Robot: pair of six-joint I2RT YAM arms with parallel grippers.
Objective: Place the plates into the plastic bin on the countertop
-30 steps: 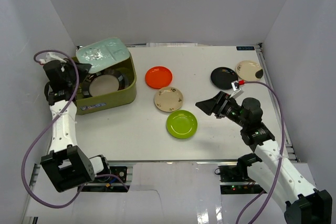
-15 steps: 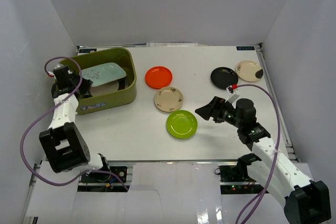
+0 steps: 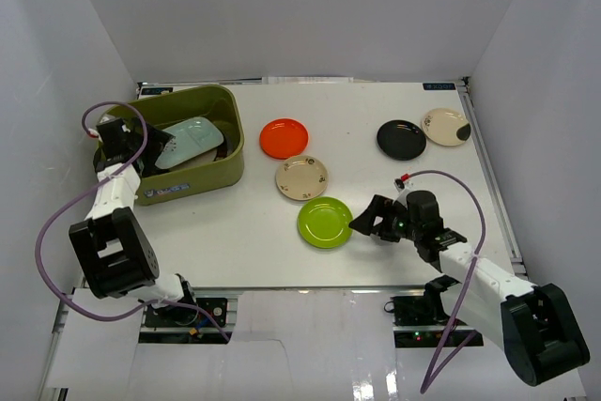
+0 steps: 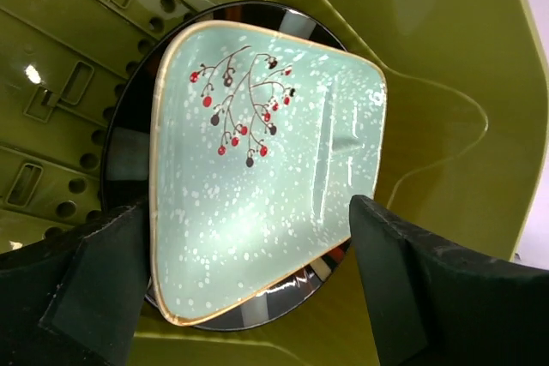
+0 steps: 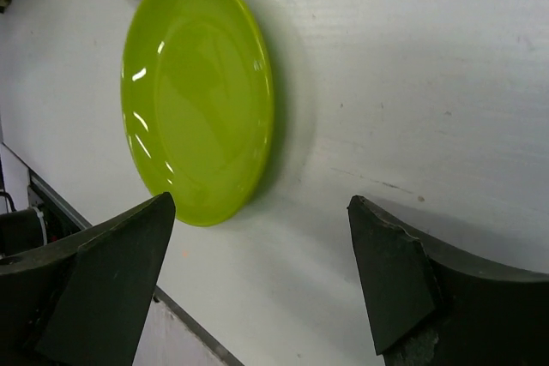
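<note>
The olive-green plastic bin stands at the far left of the countertop. Inside it a pale mint plate lies on a large dark glossy plate. My left gripper hangs inside the bin, open, its fingers either side of the mint plate's near edge. A lime green plate lies near the front, with my right gripper open and low beside its right rim. From the right wrist, the green plate sits just ahead of the spread gripper.
Orange and cream patterned plates lie mid-table. A black plate and another cream one sit far right. The table's front metal edge runs close to the green plate. White walls enclose the table.
The left gripper lowered the mint plate from above the bin onto the dark plate and opened. The right arm dropped and moved toward the green plate's right rim.
</note>
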